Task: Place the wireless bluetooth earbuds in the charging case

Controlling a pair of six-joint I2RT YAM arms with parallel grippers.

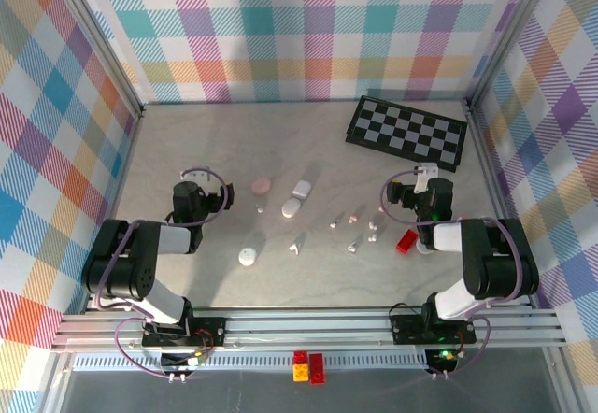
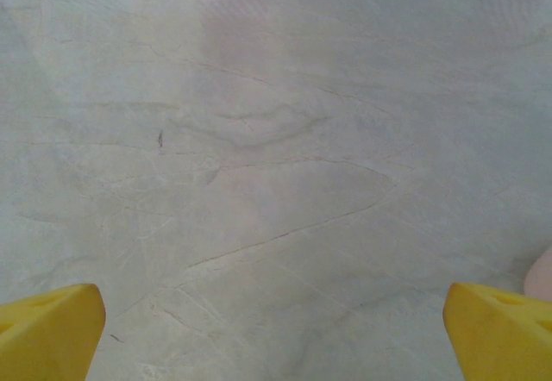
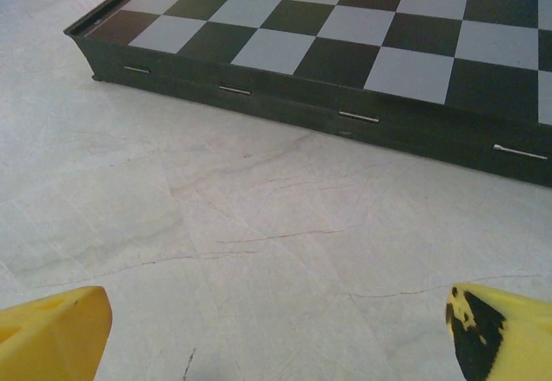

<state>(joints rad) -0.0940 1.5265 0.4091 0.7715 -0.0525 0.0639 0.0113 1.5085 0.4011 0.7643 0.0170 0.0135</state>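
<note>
Pastel plaid walls close in a pale, marbled counter (image 1: 187,142) on three sides. Just outside its near edge, a few red and yellow toy bricks (image 1: 307,366) sit on a metal rail between the two arm bases.

Both arms reach away from the near edge. The left tool (image 1: 190,191) hangs over bare stone toward the left edge. In its wrist view, the left tool's (image 2: 276,334) yellow fingertips (image 2: 47,329) are spread wide apart with nothing between them. The right tool (image 1: 418,189) is toward the right edge. In its own view, the right tool (image 3: 276,334) is also spread wide and empty, its fingertips (image 3: 52,334) low over the counter.

In the middle of the counter, between the arms, a round white case (image 1: 247,257) lies nearest the near edge. To its right is a single white earbud (image 1: 297,242). Further right, the other tiny earbuds (image 1: 353,243) lie loosely scattered, none of them inside a case. A red block (image 1: 406,241) sits just right of them, close beside the right arm.

Further back, an oblong white case (image 1: 291,208) lies with a second white case (image 1: 302,189) just beyond it. A pink case (image 1: 261,186) is to their left.

A black and white chessboard (image 1: 407,133) lies flat in the far right corner, and the right wrist camera looks straight at the side of the chessboard (image 3: 345,45).
</note>
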